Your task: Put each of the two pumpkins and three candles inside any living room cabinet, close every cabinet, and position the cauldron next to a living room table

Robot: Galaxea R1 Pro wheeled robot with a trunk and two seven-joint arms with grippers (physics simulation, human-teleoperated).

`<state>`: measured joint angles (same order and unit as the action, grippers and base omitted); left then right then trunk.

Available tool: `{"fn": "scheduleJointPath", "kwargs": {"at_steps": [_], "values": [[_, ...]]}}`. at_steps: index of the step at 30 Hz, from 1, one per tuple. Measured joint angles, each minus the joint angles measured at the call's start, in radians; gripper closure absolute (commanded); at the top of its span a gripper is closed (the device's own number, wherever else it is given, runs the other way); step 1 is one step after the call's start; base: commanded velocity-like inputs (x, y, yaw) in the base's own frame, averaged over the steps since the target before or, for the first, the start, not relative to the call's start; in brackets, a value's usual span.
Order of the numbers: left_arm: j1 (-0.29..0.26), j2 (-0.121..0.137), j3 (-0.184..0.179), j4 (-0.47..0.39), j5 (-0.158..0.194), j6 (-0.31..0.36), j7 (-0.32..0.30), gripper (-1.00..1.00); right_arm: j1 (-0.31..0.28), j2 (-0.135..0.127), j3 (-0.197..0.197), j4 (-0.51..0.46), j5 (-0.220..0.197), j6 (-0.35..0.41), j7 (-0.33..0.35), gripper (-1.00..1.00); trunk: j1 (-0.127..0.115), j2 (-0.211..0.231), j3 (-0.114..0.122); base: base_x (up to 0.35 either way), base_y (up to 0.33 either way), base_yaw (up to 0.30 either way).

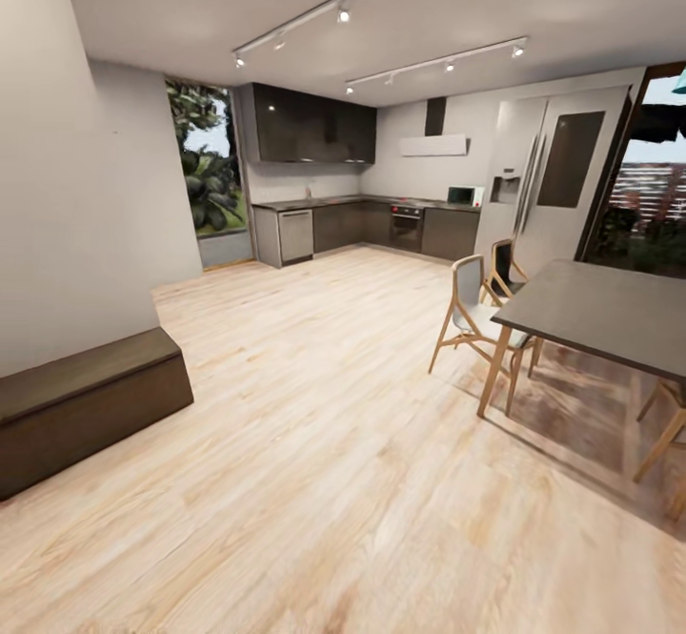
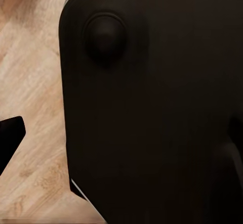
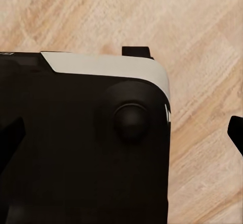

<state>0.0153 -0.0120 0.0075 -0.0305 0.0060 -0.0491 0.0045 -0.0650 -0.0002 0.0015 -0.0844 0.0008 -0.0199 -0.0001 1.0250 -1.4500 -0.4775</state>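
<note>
Open-plan room with pale wood floor (image 1: 314, 481): the long dark cabinet (image 1: 86, 405) sits shut left of the dining table (image 1: 600, 315), neither gripper's state discernible, and the base could clip a chair (image 1: 472, 315) while turning.

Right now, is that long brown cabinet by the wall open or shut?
Shut, as far as shows: the cabinet has a flush dark front, no drawer out, no pale inside showing.

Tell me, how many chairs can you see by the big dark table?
3. One pale-backed chair at the dining table's near left corner, one dark-backed chair behind it, and one chair's legs at the right edge. More may be hidden.
</note>
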Motion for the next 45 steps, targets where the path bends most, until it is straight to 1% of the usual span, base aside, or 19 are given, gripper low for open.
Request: {"fn": "scheduleJointPath", "kwargs": {"at_steps": [18, 28, 45], "values": [[0.000, 0.004, -0.001, 0.000, 0.000, 0.000, 0.000, -1.00, 0.000, 0.000, -0.004, -0.002, -0.005, 0.000, 0.000, -1.00, 0.000, 0.000, -0.024, 0.000, 0.000, 0.186], [0.000, -0.001, -0.001, 0.000, -0.001, 0.000, 0.000, -1.00, 0.000, 0.001, -0.003, -0.002, -0.005, 0.002, 0.000, -1.00, 0.000, 0.000, -0.037, 0.000, 0.000, 0.183], [0.000, -0.002, -0.001, 0.001, -0.001, 0.000, 0.000, -1.00, 0.000, 0.000, -0.005, -0.002, -0.009, 0.006, 0.000, -1.00, 0.000, 0.000, -0.060, 0.000, 0.000, 0.183]]}}
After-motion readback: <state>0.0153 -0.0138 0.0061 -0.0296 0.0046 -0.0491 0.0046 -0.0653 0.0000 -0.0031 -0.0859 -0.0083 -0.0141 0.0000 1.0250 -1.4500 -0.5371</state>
